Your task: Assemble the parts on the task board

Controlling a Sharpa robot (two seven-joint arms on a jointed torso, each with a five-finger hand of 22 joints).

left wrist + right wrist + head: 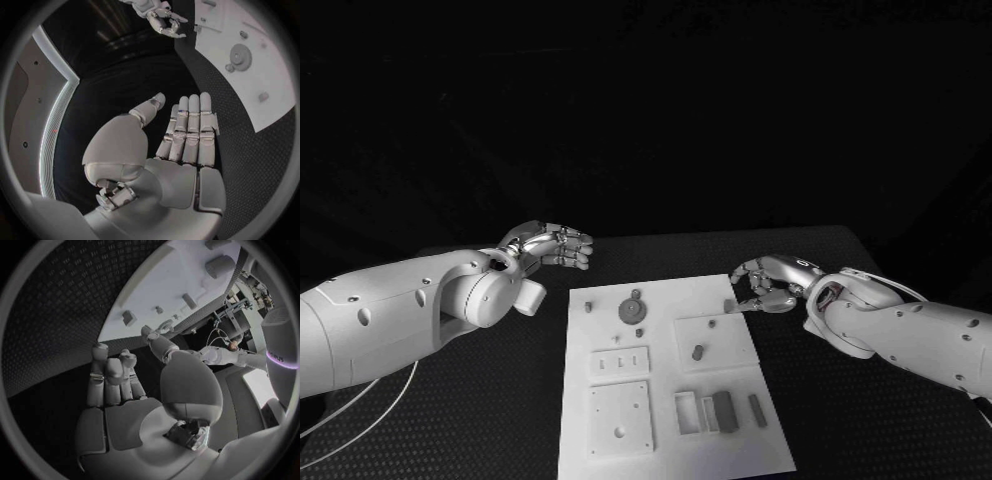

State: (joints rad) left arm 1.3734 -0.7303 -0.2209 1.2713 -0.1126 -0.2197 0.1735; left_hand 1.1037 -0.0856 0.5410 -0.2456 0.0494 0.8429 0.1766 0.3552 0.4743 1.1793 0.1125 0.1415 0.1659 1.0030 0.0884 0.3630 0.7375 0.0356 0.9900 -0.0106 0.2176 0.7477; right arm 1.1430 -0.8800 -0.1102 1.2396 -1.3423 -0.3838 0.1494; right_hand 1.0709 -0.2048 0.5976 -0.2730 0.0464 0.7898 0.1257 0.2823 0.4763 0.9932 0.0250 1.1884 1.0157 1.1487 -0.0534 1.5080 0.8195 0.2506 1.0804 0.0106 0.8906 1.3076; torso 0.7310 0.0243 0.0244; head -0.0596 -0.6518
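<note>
Left hand point(548, 245): off the board's far left corner, fingers straight and side by side, holding nothing.
Task board point(668, 445): white plate, mid-table, between the hands.
Parts point(632, 309): round piece at the far end; block point(723, 411) and bar point(756, 408) nearer.
Right hand point(772, 284): at the board's far right edge, fingers curled; whether it pinches anything, cannot tell.
Advice: probably the reach-in; settle fingertips squarely over one part before closing.
</note>
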